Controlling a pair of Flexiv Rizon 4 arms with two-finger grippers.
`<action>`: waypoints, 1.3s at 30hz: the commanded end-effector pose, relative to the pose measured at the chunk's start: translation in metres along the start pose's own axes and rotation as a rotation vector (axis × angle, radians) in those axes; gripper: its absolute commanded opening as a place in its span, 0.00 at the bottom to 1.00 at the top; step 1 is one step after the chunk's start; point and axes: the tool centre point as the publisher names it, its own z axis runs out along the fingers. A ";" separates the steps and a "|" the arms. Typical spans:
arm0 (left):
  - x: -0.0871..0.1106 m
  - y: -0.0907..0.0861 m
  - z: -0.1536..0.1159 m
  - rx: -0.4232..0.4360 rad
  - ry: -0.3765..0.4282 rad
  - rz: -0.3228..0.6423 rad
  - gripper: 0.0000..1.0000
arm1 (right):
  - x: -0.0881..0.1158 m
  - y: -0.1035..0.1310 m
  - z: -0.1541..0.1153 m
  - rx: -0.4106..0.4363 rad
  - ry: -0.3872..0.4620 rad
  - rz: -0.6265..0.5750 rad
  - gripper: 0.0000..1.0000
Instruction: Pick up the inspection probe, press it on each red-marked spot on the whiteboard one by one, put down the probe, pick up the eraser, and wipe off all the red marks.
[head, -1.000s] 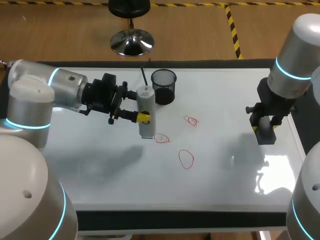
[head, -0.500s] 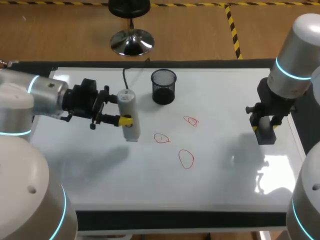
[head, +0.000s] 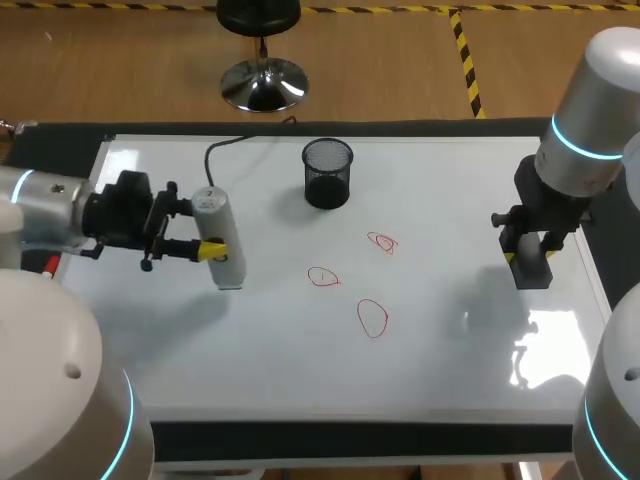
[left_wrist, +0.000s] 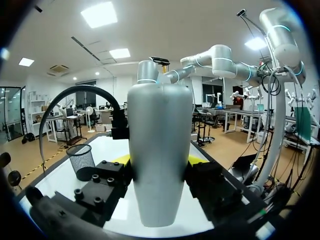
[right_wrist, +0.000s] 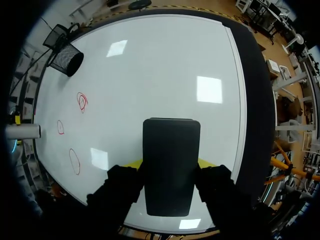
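My left gripper (head: 212, 250) is shut on the grey inspection probe (head: 220, 245), which stands roughly upright over the whiteboard's (head: 430, 350) left part, well left of the red marks. In the left wrist view the probe (left_wrist: 159, 160) fills the space between the fingers of the left gripper (left_wrist: 159, 172). Three red marks lie mid-board: one (head: 323, 276), a second (head: 382, 242), a third (head: 372, 318). My right gripper (head: 532, 258) hangs at the board's right side, shut on the black eraser (right_wrist: 171, 160), which is held above the board surface.
A black mesh cup (head: 328, 172) stands at the back middle of the board. The probe's black cable (head: 225, 150) loops from its top toward the back edge. The board's dark frame (head: 350, 440) runs along the front.
My left arm has carried the probe leftward, from beside the nearest red mark to the board's left part. The right arm and eraser have not moved.
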 end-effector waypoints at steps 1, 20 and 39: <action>0.009 0.004 -0.014 0.011 -0.022 0.003 0.00 | -0.001 0.000 -0.001 0.000 0.002 -0.001 0.00; 0.007 0.001 -0.043 0.018 -0.078 0.017 0.00 | -0.001 0.000 -0.001 0.000 0.002 -0.001 0.00; 0.007 0.001 -0.043 0.018 -0.078 0.017 0.00 | -0.001 0.000 -0.001 0.000 0.002 -0.001 0.00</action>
